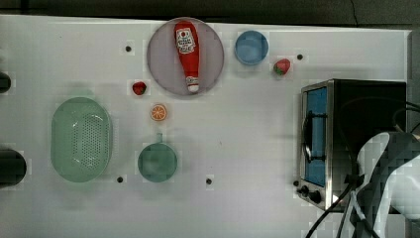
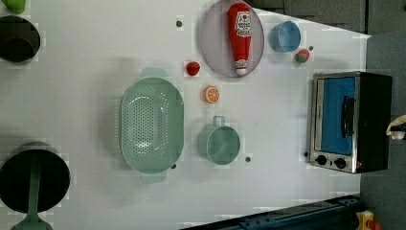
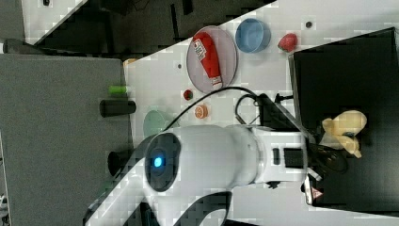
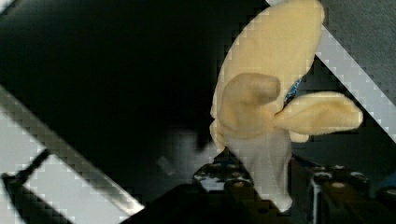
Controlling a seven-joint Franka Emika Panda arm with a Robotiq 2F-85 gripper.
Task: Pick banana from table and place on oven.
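The pale yellow banana (image 3: pixel 346 126) hangs in my gripper above the black top of the oven (image 3: pixel 343 70), toward the right view's lower part of that top. My gripper (image 3: pixel 342 141) reaches over the oven with its fingers on either side of the banana's whitish end (image 4: pixel 271 168). The jaws stand slightly open around it. In the left view the banana (image 2: pixel 396 126) peeks out past the oven (image 2: pixel 352 122). In the top view the arm covers part of the oven (image 1: pixel 366 114) at the white table's (image 1: pixel 247 148) right end.
A ketchup bottle (image 1: pixel 187 53) lies on a grey plate (image 1: pixel 163 64), with a blue bowl (image 1: pixel 251 47) and two strawberries (image 1: pixel 282 66) (image 1: pixel 139 88) nearby. An orange slice (image 1: pixel 158 112), a teal cup (image 1: pixel 157 162) and a green colander (image 1: pixel 81 139) sit left of the oven.
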